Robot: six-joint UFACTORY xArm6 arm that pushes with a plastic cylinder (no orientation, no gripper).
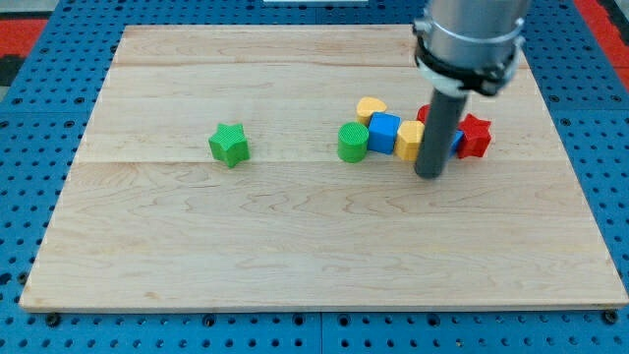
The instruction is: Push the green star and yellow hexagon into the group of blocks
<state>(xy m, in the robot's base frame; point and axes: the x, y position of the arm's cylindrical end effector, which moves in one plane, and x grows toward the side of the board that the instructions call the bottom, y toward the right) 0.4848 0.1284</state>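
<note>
The green star (229, 145) lies alone on the wooden board (295, 256), left of centre. A group of blocks sits right of centre: a green cylinder (353, 142), a yellow heart-like block (371, 107), a blue cube (384, 132), a yellow block (408, 140) that may be the hexagon, a red star (475, 136) and another red block (426, 114) partly hidden behind the rod. My tip (429, 175) rests on the board just below the yellow block, at the group's lower right side. A bit of blue (457, 143) shows right of the rod.
The board lies on a blue perforated table (29, 197). The arm's grey body (468, 39) hangs over the board's upper right and hides part of the group.
</note>
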